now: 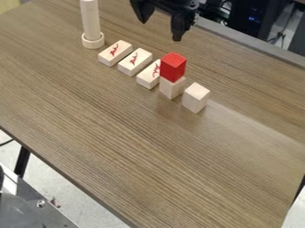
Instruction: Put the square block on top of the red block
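We note the gripper (160,31) above the worktop's (149,156) far side, jaws spread, nothing between them. Square block (195,97), pale, stands on the worktop just beside a stack: red block (173,67) atop a pale block (172,88). Beyond the stack we log three marked blocks (134,62) in a row, then an upright wooden post (90,20).

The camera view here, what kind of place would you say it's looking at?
Probably a robotics lab or workshop: a black robot gripper hangs over a wooden table, small blocks such as the red block are set out on it, and dark computer equipment stands behind.
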Tool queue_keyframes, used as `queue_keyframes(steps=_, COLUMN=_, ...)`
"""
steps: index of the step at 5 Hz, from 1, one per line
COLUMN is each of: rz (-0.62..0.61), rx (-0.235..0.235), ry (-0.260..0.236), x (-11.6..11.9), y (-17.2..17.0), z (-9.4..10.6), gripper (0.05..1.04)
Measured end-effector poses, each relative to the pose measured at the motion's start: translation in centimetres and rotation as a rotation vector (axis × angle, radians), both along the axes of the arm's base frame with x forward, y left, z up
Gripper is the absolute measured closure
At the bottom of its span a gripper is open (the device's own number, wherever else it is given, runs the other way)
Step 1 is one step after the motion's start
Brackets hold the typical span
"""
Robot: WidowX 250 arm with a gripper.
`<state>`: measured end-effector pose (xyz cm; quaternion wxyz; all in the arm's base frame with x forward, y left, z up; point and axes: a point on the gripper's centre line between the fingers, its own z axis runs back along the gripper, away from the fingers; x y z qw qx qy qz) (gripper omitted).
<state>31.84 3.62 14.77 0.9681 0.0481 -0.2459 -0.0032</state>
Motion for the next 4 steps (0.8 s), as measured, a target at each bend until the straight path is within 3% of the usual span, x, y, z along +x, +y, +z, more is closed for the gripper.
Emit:
queue_keyframes(steps=1, rz=0.001, rx=-0.004, ry=0.03, x=-0.2, y=-0.1, z=-0.9, gripper=0.085)
queue_keyframes(steps=3, rz=0.152, rx=-0.033, ry=0.071, x=-1.1, y=-0.9, z=-1.5, gripper=0.085)
queue_keyframes(steps=4, rz=0.228, rx=-0.082, ry=0.108, x=-1.6, y=-2.0, z=-1.3, gripper=0.085)
